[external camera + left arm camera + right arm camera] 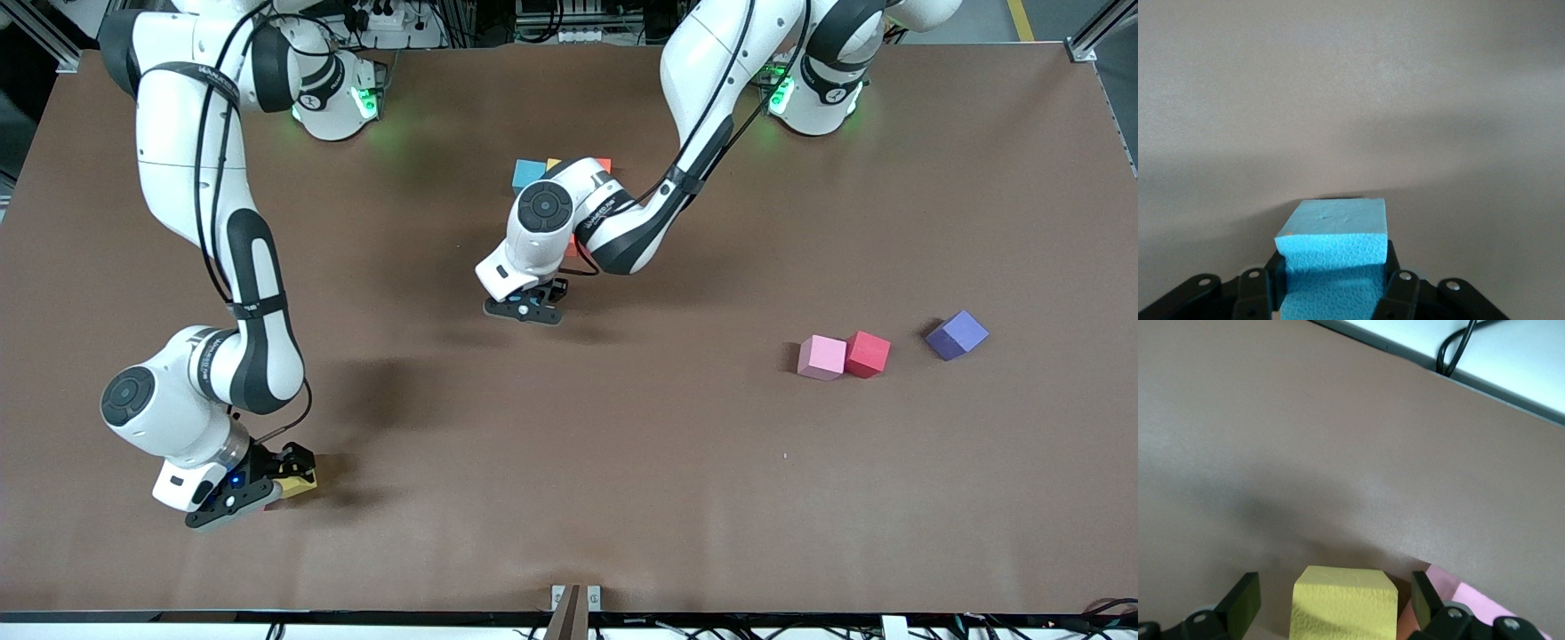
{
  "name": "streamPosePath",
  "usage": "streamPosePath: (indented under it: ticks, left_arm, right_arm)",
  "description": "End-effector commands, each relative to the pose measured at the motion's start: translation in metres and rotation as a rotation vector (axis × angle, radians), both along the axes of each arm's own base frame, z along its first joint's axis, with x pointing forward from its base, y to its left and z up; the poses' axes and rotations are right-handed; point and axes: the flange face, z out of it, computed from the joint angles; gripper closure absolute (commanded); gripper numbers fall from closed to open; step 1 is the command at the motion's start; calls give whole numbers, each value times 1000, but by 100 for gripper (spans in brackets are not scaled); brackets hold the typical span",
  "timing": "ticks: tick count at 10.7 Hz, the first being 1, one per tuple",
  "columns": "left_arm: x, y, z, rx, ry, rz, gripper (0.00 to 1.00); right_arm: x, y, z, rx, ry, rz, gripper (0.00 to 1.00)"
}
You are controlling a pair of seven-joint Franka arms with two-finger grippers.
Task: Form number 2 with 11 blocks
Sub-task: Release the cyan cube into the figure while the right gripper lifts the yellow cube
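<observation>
My left gripper (526, 308) is shut on a blue block (1335, 243) and holds it low over the middle of the table; the left wrist view shows the block clamped between both fingers (1395, 277). My right gripper (267, 484) is open and straddles a yellow block (299, 484) that sits on the table toward the right arm's end. In the right wrist view the yellow block (1343, 603) has a gap to each finger (1245, 600), and a pink block (1458, 593) lies right beside it. Blue (528, 173), yellow (553, 164) and orange (605, 164) blocks sit in a row, partly hidden under the left arm.
A pink block (821, 357) and a red block (867, 354) touch each other toward the left arm's end of the table. A purple block (956, 335) lies apart, a little farther toward that end. A reddish block (573, 250) shows under the left arm's wrist.
</observation>
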Motion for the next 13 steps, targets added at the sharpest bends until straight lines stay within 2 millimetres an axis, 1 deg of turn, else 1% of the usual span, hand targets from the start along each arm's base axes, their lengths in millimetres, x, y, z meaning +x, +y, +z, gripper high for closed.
streamPosePath:
  ticks: [1, 4, 5, 6, 7, 8, 10, 11, 12, 13]
  left_arm:
    - [2, -7, 0, -22, -4, -11, 91]
    - [0, -8, -2, -18, -5, -13, 89]
    - [1, -7, -5, -14, -3, -12, 84]
    - [1, -7, -5, -14, -3, -12, 47]
    - [-1, -8, -6, -15, 3, 6, 0]
    - [-3, -9, -6, -13, 7, 15, 0]
    - [-4, -10, -6, -13, 7, 14, 0]
    - [-4, -10, -6, -14, 6, 14, 0]
    - [-4, -10, -5, -15, 7, 16, 0]
    - [-4, -11, 0, -19, 3, 17, 0]
  right_arm:
    - [0, -9, -13, 9, 24, -32, 0]
    - [-4, -12, -24, 29, 42, -50, 0]
    - [-4, -9, -24, 31, 43, -53, 0]
    - [-4, -5, -24, 30, 44, -49, 1]
    - [-4, -4, -26, 26, 46, -45, 14]
    - [-4, 0, -24, 25, 44, -40, 28]
    - [-4, 0, -25, 27, 44, -41, 65]
    - [-4, 0, -25, 31, 44, -43, 75]
    - [-4, 3, -23, 33, 43, -40, 80]
    - [-4, 17, -22, 34, 52, -20, 83]
